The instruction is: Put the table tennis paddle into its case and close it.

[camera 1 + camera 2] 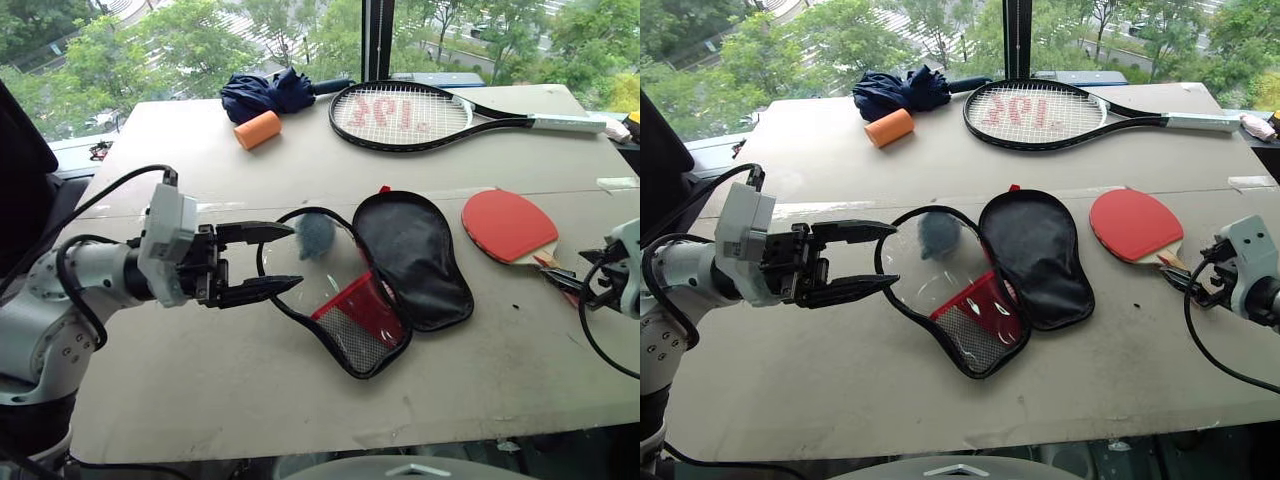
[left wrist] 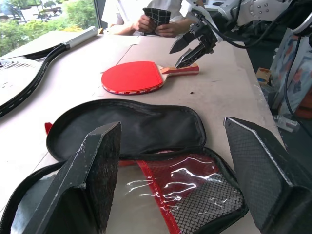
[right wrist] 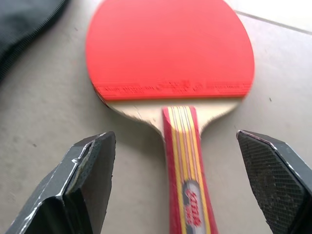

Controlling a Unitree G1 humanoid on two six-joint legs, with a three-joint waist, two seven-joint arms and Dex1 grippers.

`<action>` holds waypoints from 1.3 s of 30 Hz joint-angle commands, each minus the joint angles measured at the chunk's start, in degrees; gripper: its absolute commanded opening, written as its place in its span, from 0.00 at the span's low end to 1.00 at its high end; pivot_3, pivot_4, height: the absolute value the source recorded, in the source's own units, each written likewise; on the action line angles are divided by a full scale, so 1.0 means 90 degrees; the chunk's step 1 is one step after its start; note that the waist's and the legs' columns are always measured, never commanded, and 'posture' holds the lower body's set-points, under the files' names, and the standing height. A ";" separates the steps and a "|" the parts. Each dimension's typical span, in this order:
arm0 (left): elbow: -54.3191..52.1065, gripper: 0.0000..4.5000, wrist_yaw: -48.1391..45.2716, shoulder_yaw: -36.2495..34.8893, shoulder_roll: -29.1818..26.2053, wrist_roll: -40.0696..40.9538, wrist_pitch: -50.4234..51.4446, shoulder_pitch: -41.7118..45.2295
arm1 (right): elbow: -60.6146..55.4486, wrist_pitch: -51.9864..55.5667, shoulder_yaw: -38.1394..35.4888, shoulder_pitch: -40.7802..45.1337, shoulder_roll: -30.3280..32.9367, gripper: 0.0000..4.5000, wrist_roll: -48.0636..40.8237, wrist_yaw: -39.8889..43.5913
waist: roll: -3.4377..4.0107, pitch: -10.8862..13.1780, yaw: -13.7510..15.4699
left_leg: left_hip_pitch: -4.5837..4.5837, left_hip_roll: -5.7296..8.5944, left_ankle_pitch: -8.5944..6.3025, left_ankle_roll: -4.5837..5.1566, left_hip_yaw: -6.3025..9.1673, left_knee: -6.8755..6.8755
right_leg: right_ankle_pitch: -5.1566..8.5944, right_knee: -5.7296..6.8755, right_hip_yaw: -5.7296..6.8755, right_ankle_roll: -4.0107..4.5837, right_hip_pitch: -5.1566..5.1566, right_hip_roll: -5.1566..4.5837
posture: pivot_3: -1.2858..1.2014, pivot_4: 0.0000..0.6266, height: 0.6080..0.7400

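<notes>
Paddle point(image 1: 508, 224) lay flat on the table point(image 1: 180, 370), red face up, handle toward the robot's right, just to the right of the case point(image 1: 385, 275) and not touching it. Case lay unzipped and spread open: black-lined half point(image 1: 412, 255) beside the paddle, the other half point(image 1: 340, 300) with clear window, red fabric and black mesh toward the left.

Right hand point(image 3: 178, 180) sat low at the paddle handle, fingers point(image 3: 85, 170) wide apart, one on each side of the handle with a visible gap on both sides; nothing gripped. Handle ran up between them in the right wrist view.

Left hand point(image 1: 272, 262) hovered above the table at the case's left edge, pointing across toward the right, fingers point(image 1: 262, 232) apart, holding nothing.

Far side of table: black strung tennis racket point(image 1: 405, 115), dark blue folded umbrella point(image 1: 270, 92), orange cylinder point(image 1: 258, 129) beside the umbrella. A person's hands point(image 2: 156, 24) were seen beyond the table's right end in the left wrist view.
</notes>
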State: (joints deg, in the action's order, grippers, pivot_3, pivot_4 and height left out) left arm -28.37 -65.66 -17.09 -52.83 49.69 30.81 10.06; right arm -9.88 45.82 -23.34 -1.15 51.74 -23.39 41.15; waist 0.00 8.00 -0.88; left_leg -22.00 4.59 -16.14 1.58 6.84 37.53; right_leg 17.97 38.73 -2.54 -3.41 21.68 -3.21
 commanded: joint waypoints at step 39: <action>-0.0097 0.76 0.0570 0.0495 -0.0282 -0.0185 0.0674 0.1121 | -0.4844 0.5186 0.1394 0.1504 -0.3989 0.19 -0.1008 -0.4141 | -0.0006 0.0020 -0.0015 | -0.0101 -0.0005 0.0004 -0.0007 0.0007 0.0083 | -0.0001 0.0054 0.0006 -0.0001 0.0098 0.0010 | 0.52 0.24 1.00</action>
State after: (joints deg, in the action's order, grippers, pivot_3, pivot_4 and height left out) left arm -27.54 -61.82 -12.41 -55.37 47.05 36.23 18.78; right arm -50.08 92.14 -10.98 12.40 16.57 -32.58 5.04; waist -0.06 8.18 -1.01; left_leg -22.90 4.54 -16.09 1.51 6.90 38.29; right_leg 17.96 39.28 -2.48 -3.42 22.59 -3.12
